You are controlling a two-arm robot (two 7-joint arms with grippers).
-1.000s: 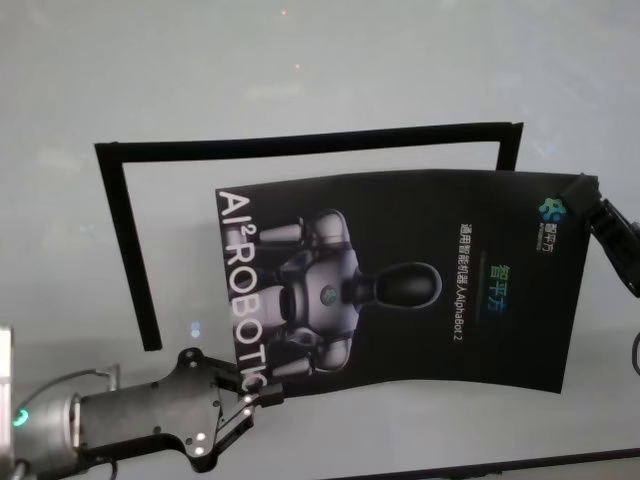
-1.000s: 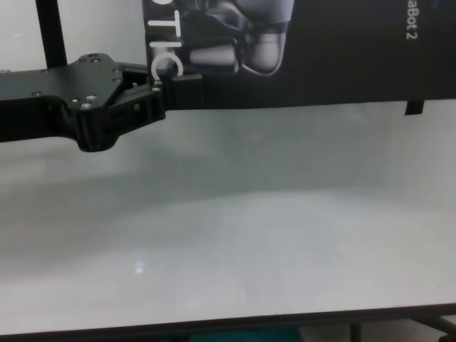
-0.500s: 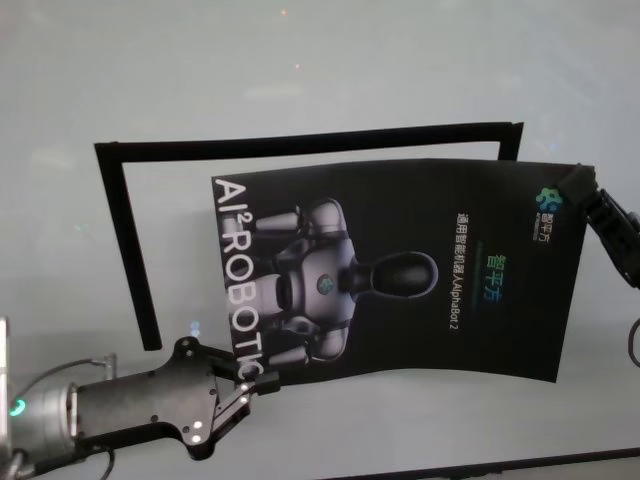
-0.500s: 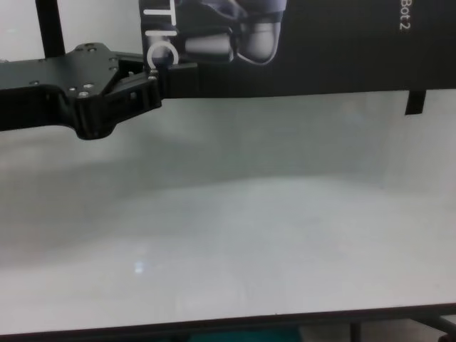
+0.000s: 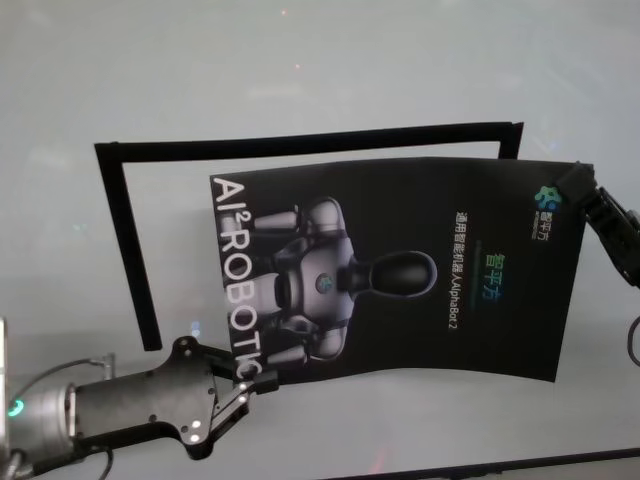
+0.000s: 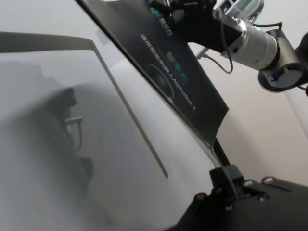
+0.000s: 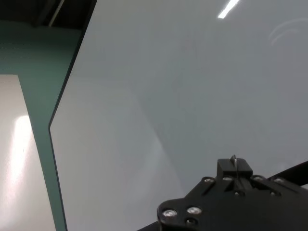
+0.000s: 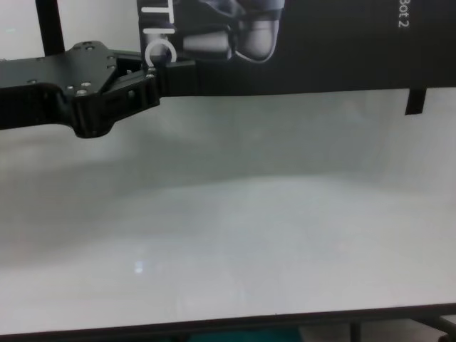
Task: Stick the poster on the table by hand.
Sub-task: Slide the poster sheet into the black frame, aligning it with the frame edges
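Pale grey worktop [image 5: 330, 70] lies below the black poster [image 5: 400, 270], which has drifted slightly farther out since a second ago and hangs curved, unstuck, overlapping a thin black frame outline [image 5: 125, 240]. Left pincer [image 5: 250, 385] pinches its near corner; right pincer [image 5: 575, 188] clamps the opposite corner.

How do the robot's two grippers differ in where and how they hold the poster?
The left gripper pinches the poster at its near corner by the big white letters; the right gripper pinches the far corner by the small logo. The left gripper shows almost whole in the head view, while the right gripper is mostly cut off at the edge. Both are black, shut on the poster, and hold it above the table.
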